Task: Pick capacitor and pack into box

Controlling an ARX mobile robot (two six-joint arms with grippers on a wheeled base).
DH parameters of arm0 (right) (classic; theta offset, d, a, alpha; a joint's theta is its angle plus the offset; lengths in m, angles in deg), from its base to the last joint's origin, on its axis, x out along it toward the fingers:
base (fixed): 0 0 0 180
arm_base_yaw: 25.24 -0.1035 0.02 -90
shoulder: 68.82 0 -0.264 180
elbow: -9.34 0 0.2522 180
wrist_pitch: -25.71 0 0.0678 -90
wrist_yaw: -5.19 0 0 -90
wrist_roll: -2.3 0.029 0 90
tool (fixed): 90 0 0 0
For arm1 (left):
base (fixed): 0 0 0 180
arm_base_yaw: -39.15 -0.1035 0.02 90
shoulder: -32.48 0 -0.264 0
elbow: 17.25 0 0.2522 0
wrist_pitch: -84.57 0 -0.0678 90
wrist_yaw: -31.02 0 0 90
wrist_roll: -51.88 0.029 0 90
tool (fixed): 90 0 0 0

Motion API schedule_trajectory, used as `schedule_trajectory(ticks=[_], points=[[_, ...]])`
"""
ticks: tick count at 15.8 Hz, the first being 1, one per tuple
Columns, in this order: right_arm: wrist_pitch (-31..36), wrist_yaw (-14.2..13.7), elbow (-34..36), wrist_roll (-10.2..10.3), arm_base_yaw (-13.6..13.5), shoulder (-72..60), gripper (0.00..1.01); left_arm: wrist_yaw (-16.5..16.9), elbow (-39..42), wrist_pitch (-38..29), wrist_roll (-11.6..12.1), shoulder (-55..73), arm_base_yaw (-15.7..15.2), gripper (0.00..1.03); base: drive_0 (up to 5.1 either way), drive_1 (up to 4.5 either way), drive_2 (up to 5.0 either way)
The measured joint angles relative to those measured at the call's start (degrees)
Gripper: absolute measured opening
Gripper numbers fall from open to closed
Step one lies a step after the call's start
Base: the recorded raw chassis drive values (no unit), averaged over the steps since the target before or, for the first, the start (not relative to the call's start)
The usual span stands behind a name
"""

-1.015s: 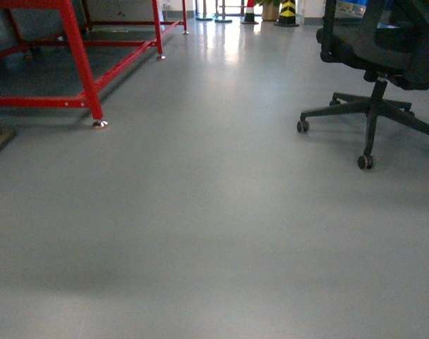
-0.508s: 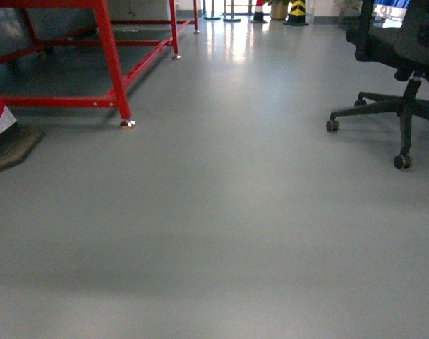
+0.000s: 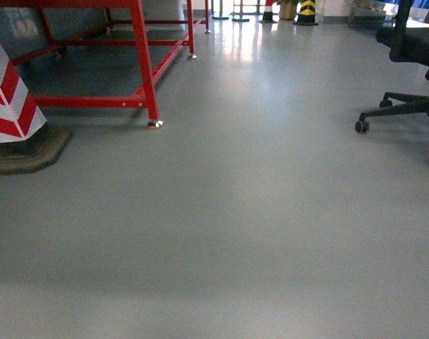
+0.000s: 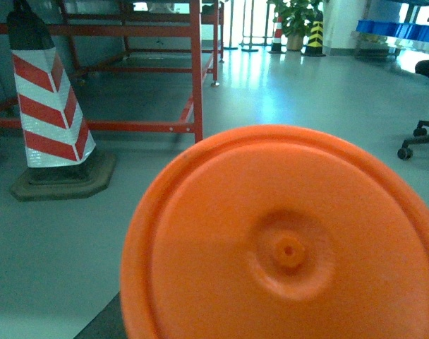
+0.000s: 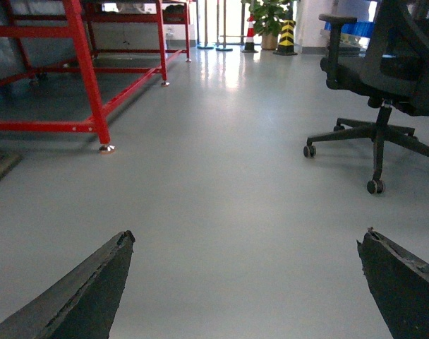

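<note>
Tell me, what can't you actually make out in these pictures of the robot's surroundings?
- Box: in no view.
- Left end effector: the left wrist view is largely filled by an orange disc, which hides it.
- Right end effector: only two dark finger tips show, wide apart; the bottom edge cuts off the rest.
- Office chair: cut by the head view's right edge.
- Striped cone: cut by the head view's left edge.

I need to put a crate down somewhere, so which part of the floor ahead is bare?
The grey floor is bare between the red frame and striped cone on the left and the office chair on the right. Those two sides are crowded.
</note>
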State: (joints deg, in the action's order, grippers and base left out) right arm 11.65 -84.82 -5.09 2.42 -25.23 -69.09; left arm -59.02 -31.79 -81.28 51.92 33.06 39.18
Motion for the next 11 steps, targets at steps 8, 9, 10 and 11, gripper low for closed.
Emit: schedule_trajectory(ticks=[8, 9, 10, 11], points=[[0.11, 0.00, 0.00, 0.00, 0.00, 0.00, 0.98, 0.04, 0.00, 0.02, 0.00, 0.00, 0.00, 0.44, -5.0, 2.41, 2.4], [-0.15, -0.02, 0.00, 0.02, 0.00, 0.00, 0.98, 0.02, 0.00, -0.04, 0.00, 0.00, 0.00, 0.44, -5.1, 2.34, 2.3], [0.11, 0.02, 0.00, 0.00, 0.00, 0.00, 0.98, 0.02, 0.00, 0.04, 0.00, 0.00, 0.00, 0.44, -5.1, 2.34, 2.3], [-0.04, 0.00, 0.00, 0.00, 0.00, 0.00, 0.98, 0.02, 0.00, 0.04, 0.00, 0.00, 0.00, 0.44, -5.1, 2.34, 2.3]])
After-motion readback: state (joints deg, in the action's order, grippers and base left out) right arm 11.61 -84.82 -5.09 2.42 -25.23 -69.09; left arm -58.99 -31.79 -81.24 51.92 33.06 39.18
